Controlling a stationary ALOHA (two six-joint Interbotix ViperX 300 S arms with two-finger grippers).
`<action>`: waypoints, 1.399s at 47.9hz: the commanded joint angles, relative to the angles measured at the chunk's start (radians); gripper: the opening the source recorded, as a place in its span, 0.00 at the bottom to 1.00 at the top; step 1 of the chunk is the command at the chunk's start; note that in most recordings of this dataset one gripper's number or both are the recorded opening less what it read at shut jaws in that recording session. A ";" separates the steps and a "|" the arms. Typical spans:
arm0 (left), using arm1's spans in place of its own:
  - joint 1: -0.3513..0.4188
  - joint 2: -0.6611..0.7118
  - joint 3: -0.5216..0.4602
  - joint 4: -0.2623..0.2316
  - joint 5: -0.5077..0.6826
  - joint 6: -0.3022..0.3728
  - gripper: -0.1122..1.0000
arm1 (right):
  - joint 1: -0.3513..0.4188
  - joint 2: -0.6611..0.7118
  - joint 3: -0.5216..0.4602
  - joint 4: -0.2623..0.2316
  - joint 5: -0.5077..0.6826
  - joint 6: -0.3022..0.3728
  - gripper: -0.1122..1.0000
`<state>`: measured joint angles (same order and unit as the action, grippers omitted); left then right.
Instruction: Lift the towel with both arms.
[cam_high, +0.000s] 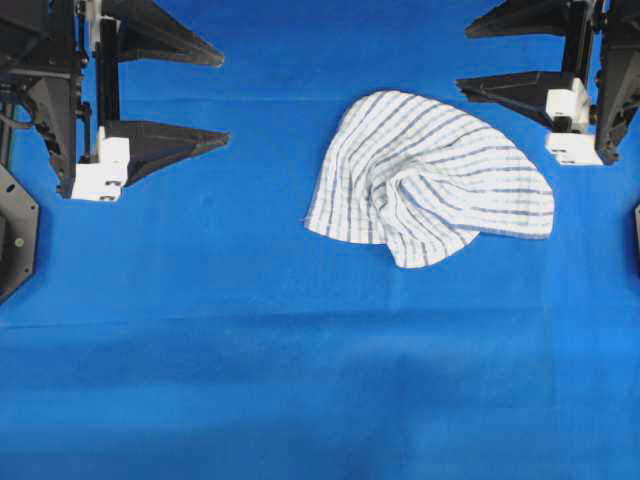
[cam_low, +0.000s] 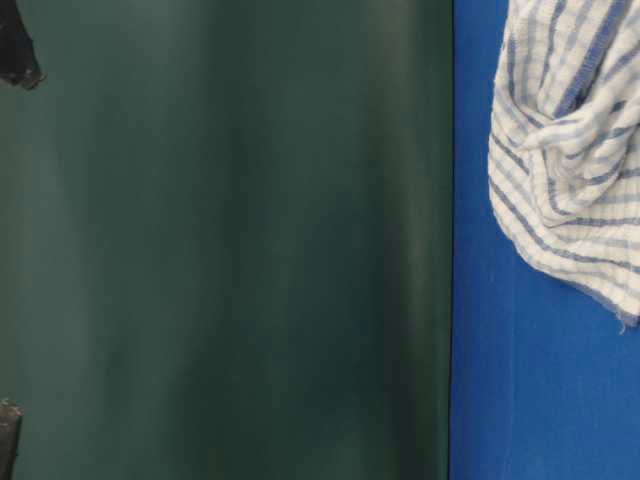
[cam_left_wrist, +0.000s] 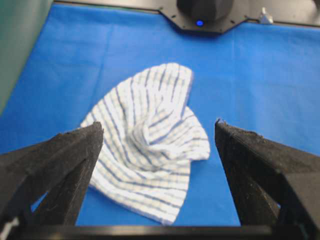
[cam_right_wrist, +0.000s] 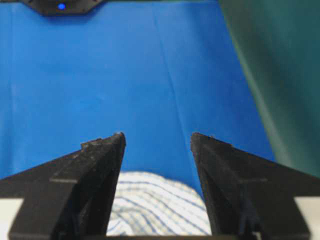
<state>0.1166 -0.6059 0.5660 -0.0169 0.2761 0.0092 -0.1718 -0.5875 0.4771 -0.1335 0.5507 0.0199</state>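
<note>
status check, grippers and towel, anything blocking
Left gripper open, empty. Right gripper open, empty, high above the table. Towel rumpled on the blue table cover, not lifted. Nothing in the way.

A plain blue table cover (cam_high: 300, 380) meets a dark green wall (cam_low: 220, 240).

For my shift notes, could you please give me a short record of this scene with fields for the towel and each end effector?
towel: striped white cloth, rumpled, lying on the blue table cover, right of centre in the overhead view
left end effector: open, empty, well apart from the towel
right end effector: open, empty, high above the table
lift: not yet begun
</note>
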 joint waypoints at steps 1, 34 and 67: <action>-0.006 0.018 0.003 -0.002 -0.031 0.000 0.89 | -0.002 -0.003 0.005 0.003 0.020 0.003 0.64; -0.026 0.436 0.061 -0.002 -0.302 0.003 0.89 | 0.008 0.051 0.400 0.014 -0.120 0.169 0.64; -0.026 0.865 0.006 -0.002 -0.598 -0.015 0.89 | 0.026 0.365 0.597 0.014 -0.446 0.209 0.64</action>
<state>0.0920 0.2516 0.6029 -0.0169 -0.2991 -0.0061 -0.1488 -0.2454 1.0799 -0.1212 0.1335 0.2270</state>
